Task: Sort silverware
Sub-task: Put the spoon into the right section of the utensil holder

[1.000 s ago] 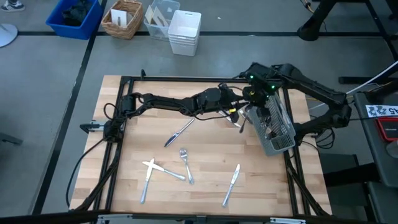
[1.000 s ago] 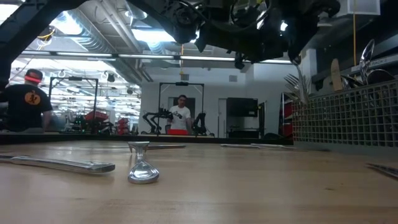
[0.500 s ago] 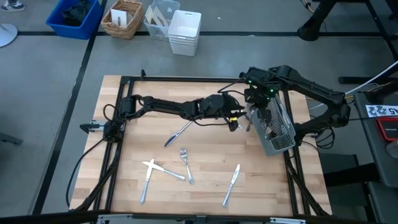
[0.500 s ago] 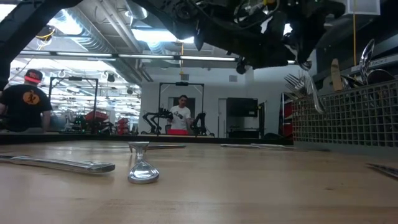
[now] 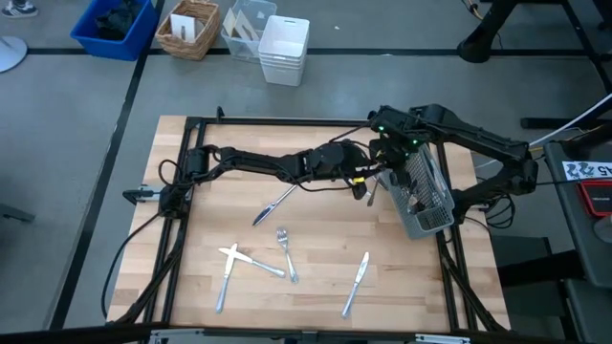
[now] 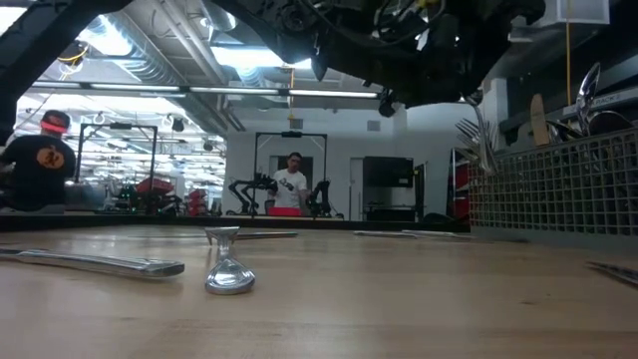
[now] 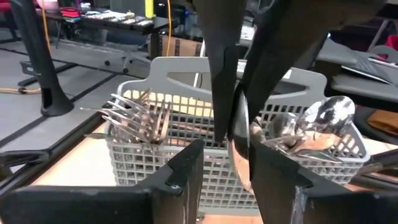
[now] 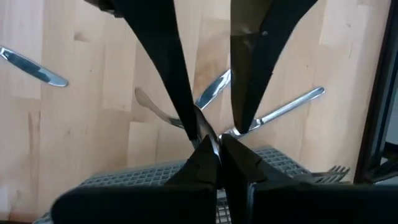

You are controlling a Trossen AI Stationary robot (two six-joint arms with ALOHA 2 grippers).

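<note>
We see the silverware as slim, shiny metal pieces, some loose on the wooden desk (image 5: 316, 248) and some standing in the grey caddy (image 5: 426, 196) at the desk's right edge.

Loose on the desk lie a table knife (image 5: 275, 204) slanting from lower left to upper right, a fork (image 5: 287, 254) with tines toward the far side and handle toward the near edge, two crossed pieces (image 5: 232, 265) near the front left, and another knife (image 5: 356, 282) lying nearly lengthwise toward the near edge.

In the caddy, forks (image 7: 134, 115) stand tines up in one compartment and spoons (image 7: 326, 118) bowls up in another.

Our left gripper (image 5: 361, 183) hovers just beside the caddy, its fingers (image 7: 183, 180) part open around a spoon (image 7: 239, 146) that hangs nearly upright, bowl downward.

Our right gripper (image 5: 382, 143) sits above the caddy's far end, its fingers (image 8: 202, 158) pinched together, and we see the spoon between them.
</note>
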